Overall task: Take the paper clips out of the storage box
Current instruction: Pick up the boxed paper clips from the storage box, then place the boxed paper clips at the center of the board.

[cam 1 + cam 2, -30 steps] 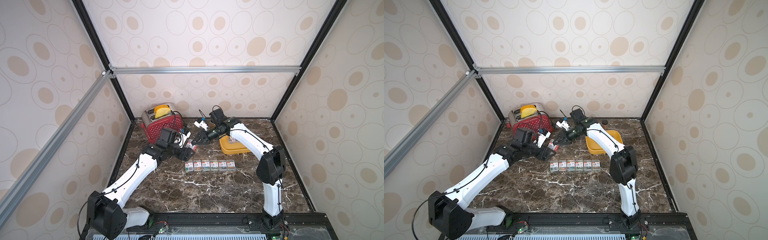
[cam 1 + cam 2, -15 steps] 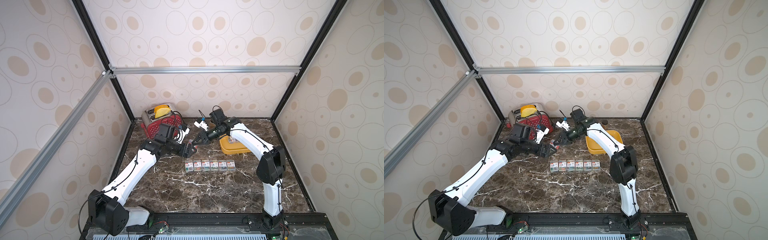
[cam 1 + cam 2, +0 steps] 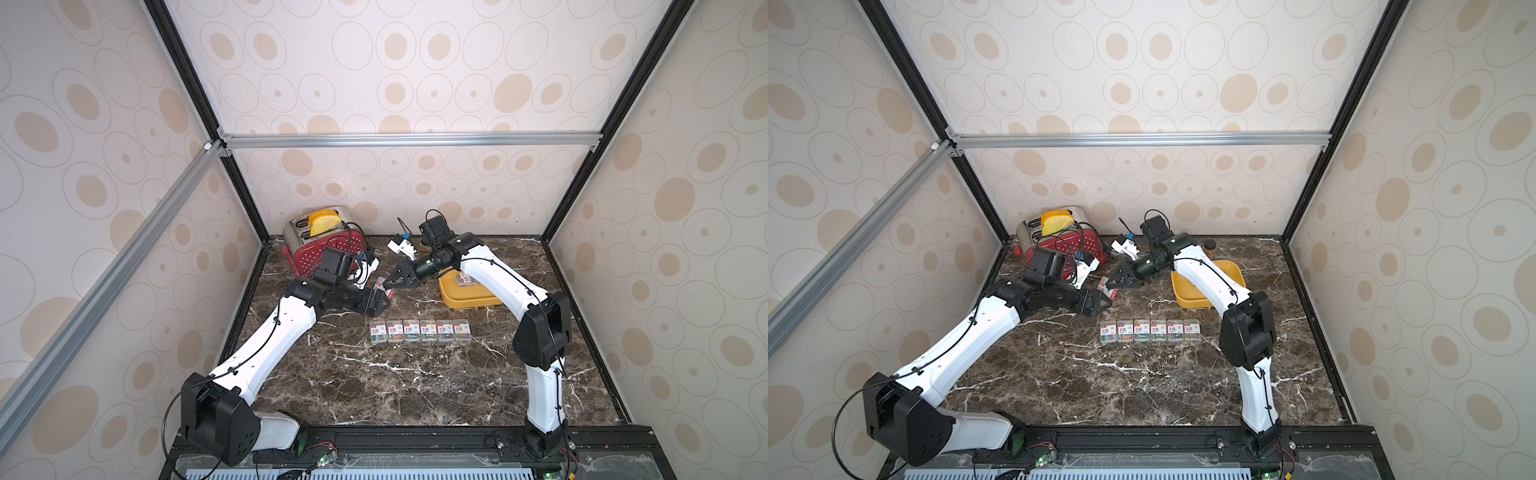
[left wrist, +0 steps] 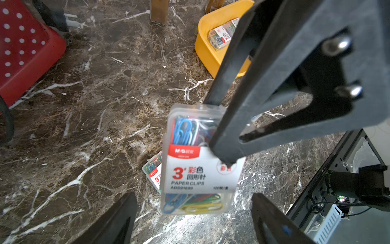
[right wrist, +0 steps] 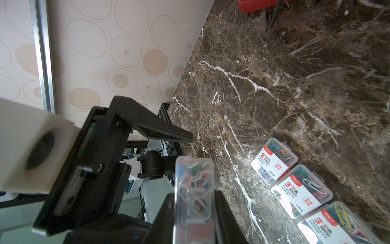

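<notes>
1. The held case point(image 4: 198, 160) has a white label with a red band reading "M&G". Below the band come a red "3", the characters "彩色回形针", then "PAPERCLIPS" and a code starting "ABS91" whose last digits are too soft to read. Blue, white, green and yellow clips show through the clear plastic.
2. The row of six cases point(image 3: 419, 331) carries the same red-and-white label. "PAPERCLIPS" is legible on those seen in the right wrist view.
3. The right gripper point(image 3: 388, 285) pinches the held case across its flat faces, with one finger point(image 4: 223, 139) lying over the label. The case hangs clear of the table point(image 3: 374, 386).
4. The left gripper point(image 3: 383, 302) is spread wide and faces the right gripper. The case's free end sits between its fingers point(image 4: 118, 221), with a gap on each side and touching neither.
5. The tray point(image 3: 465, 299) sits on the table behind the right gripper, under that arm. One more case point(image 4: 223, 33) lies inside it.
6. The row lies flat on the table, nearer the robot's base than both grippers and apart from the tray.
</notes>
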You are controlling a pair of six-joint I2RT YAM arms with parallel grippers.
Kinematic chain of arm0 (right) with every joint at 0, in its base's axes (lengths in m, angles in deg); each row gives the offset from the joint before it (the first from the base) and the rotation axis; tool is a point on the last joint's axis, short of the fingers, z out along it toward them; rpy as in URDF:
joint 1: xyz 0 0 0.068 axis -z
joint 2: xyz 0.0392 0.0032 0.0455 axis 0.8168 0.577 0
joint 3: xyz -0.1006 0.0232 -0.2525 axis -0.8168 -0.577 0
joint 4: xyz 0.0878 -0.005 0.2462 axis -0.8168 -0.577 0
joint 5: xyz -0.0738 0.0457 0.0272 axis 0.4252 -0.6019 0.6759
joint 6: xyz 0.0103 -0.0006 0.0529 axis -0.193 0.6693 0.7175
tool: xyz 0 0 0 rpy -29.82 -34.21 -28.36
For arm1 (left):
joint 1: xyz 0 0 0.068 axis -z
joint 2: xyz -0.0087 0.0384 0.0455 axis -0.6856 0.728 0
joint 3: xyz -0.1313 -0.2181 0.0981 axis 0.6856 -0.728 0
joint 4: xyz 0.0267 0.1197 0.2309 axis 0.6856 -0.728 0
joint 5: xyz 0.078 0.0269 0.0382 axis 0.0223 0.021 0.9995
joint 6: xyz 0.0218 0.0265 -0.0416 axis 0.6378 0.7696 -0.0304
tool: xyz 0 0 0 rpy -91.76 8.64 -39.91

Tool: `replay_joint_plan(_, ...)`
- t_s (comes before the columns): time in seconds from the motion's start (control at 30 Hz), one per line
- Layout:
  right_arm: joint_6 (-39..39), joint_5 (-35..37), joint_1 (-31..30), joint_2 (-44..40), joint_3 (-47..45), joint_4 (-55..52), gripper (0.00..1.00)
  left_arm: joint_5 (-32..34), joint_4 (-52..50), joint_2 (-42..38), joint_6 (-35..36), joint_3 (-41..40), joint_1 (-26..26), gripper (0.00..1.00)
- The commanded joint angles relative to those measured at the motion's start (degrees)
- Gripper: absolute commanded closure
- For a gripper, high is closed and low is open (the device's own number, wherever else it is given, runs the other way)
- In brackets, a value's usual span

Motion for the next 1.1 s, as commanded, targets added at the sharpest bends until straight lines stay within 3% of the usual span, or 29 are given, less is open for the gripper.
replay_joint_plan(0.0, 0.1, -1.1, -0.3, 0.1, 2.1, -0.2, 0.79, 0.1, 0.9, 1.6, 1.7, 2.7, 0.5, 0.13)
replay_joint_plan(0.2, 0.0, -1.0, -0.4, 0.2, 2.3, -0.7, 0.79, 0.3, 3.7, 2.5, 2.1, 3.3, 0.6, 0.18)
replay_joint_plan(0.47, -0.5, -0.8, -0.9, 0.3, 2.0, -1.4, 0.8, 1.4, 5.2, 3.1, 1.8, 3.7, 0.6, 0.38)
replay_joint_plan(0.8, -0.4, -0.8, -0.9, 0.4, 2.3, -1.6, 0.77, 2.8, 5.2, 2.7, 1.2, 2.6, 0.6, 0.55)
replay_joint_plan(0.87, -0.4, -0.8, -1.0, 0.4, 2.4, -1.6, 0.74, 3.8, 4.6, 2.4, 1.1, 2.1, 0.6, 0.64)
replay_joint_plan(0.93, -0.4, -1.0, -1.0, 0.4, 2.4, -1.7, 0.68, 4.5, 4.1, 2.2, 1.1, 1.6, 0.5, 0.66)
replay_joint_plan(1.07, -1.0, -0.5, -0.9, 0.3, 3.0, -2.9, 0.44, 6.2, 3.0, 1.6, 0.0, 0.6, 0.5, 0.67)
